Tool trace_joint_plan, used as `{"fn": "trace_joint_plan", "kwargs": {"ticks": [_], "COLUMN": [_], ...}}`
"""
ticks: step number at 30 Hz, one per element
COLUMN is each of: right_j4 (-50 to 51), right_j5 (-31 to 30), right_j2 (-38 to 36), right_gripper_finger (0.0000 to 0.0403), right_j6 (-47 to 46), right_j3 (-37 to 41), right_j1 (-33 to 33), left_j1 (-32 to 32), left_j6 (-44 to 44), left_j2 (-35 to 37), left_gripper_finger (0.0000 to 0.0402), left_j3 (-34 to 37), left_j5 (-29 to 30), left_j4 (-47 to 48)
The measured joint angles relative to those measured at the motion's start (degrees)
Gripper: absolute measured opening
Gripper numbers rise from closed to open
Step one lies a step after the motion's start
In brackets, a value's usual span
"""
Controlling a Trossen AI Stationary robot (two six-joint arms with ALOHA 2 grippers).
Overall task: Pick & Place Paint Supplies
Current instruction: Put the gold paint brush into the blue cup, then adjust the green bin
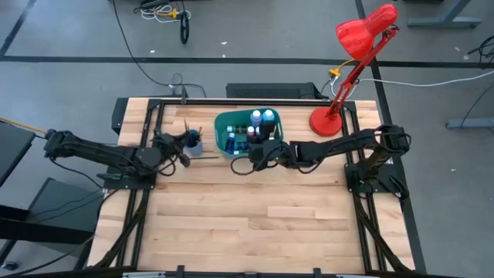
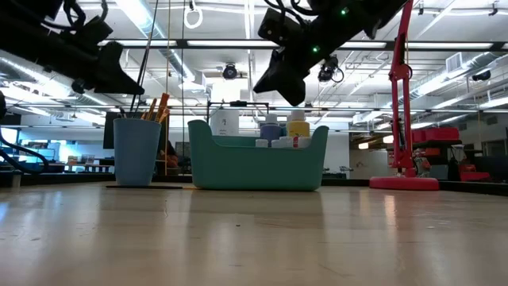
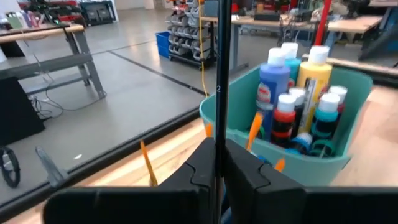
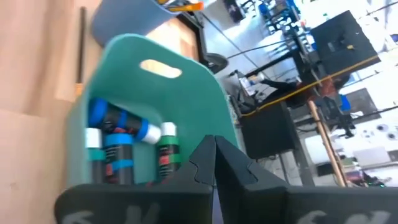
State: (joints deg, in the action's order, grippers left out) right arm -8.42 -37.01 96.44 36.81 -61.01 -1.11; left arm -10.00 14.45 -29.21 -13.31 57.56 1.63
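A teal bin (image 1: 231,123) at the table's far middle holds several paint bottles (image 3: 298,99), some upright and some lying (image 4: 118,134). To the left of it stands a small blue cup (image 2: 136,151) with orange-tipped brushes (image 2: 159,107) sticking out. My left gripper (image 3: 217,168) is beside the cup (image 1: 194,144), shut on a thin dark brush (image 3: 219,74). My right gripper (image 4: 214,158) hangs shut over the bin's near side (image 1: 255,152), with nothing visible between its fingers. One more dark brush (image 1: 205,157) lies flat on the table near the cup. My left gripper pinches the thin dark brush's handle (image 3: 219,134) between its two fingers. The fingers come nearly level from the table's left side and lie across the brush. The brush stands upright and reaches well above the fingers. Its lower end is hidden behind the fingers.
A red desk lamp (image 1: 363,46) stands at the far right, its base (image 1: 326,122) on the table close to the bin. The near half of the wooden table (image 1: 255,224) is bare board. A dark frame (image 1: 154,108) runs along the table's far and side edges.
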Motion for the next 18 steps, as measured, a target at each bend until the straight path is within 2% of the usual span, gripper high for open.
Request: {"fn": "trace_joint_plan", "kwargs": {"ticks": [3, 7, 12, 15, 18], "right_j4": [-1.08, 1.72, 4.76, 4.3, 4.12], "right_j5": [-0.47, -4.88, -11.74, -11.1, -7.76], "right_j2": [0.0, 0.0, 0.04, 0.04, 0.04], "right_gripper_finger": [0.0004, 0.0004, 0.0004, 0.0004, 0.0004], "right_j6": [1.2, 0.03, 0.3, 0.24, -0.22], "right_j3": [0.0, 0.0, 0.0, 0.0, 0.0], "right_j1": [0.63, 0.75, 0.86, 1.19, 1.81], "left_j1": [0.0, 0.0, 0.0, 0.02, 0.02], "left_j6": [0.37, 2.85, 3.51, 3.38, 3.38], "left_j2": [0.0, -0.02, -0.02, -0.02, 0.0], "left_gripper_finger": [0.0025, 0.0028, 0.0052, 0.0066, 0.0078], "left_j3": [1.7, 3.47, 4.01, 4.01, 4.01], "left_j5": [-0.54, -1.3, 2.51, 3.22, 2.84], "left_j4": [0.16, 0.19, 0.14, 0.11, 0.12]}}
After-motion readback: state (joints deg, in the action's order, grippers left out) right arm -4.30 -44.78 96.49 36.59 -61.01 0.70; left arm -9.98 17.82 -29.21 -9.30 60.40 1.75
